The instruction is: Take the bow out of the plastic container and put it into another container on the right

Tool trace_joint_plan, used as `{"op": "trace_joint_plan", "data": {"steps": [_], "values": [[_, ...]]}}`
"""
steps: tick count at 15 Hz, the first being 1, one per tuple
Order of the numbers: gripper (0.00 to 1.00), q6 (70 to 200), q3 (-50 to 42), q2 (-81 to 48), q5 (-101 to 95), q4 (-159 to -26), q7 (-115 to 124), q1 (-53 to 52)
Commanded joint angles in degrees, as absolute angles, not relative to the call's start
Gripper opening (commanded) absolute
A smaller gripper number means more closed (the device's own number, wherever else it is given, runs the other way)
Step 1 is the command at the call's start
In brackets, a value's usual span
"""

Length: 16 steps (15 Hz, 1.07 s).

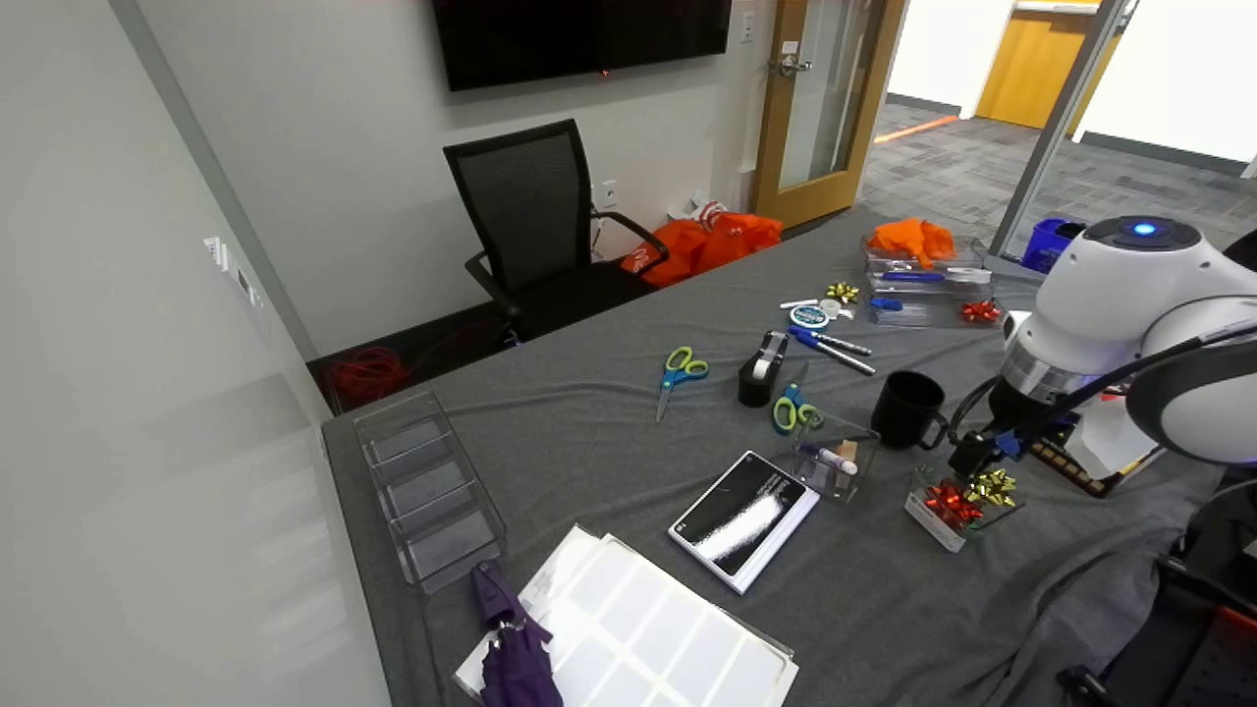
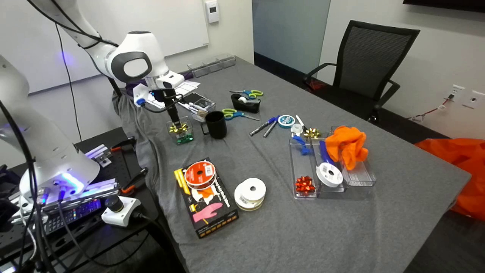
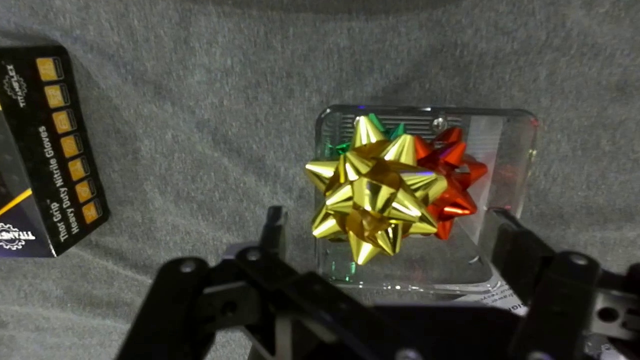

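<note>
The arm (image 2: 136, 68) bends over the counter (image 2: 265, 235), its tool (image 3: 387, 222) pointing down at the tub (image 3: 430, 277), fingers (image 3: 520, 250) apart. In the wrist view the gold bow (image 3: 375, 200) shows between them, sitting in the tub with a red bow (image 3: 452, 205) and a green bow (image 3: 397, 131). In an exterior view the green one shows while the red is hidden; only there does the lit base (image 2: 62, 170) appear.

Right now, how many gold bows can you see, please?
2: one gold bow in the plastic container, a second bow on the table near clear trays; others may be hidden.
</note>
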<state>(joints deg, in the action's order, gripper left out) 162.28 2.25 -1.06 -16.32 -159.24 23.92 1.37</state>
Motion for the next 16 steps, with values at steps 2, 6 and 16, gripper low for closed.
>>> {"op": "trace_joint_plan", "data": {"steps": [2,6,16], "values": [[0.68,165.27,0.01,-3.97,-18.45,-158.88,25.86,0.51],[0.39,165.87,-0.41,-5.33,-20.33,-158.75,27.37,0.81],[0.26,165.36,0.02,-4.05,-18.94,-158.93,25.78,1.13]]}}
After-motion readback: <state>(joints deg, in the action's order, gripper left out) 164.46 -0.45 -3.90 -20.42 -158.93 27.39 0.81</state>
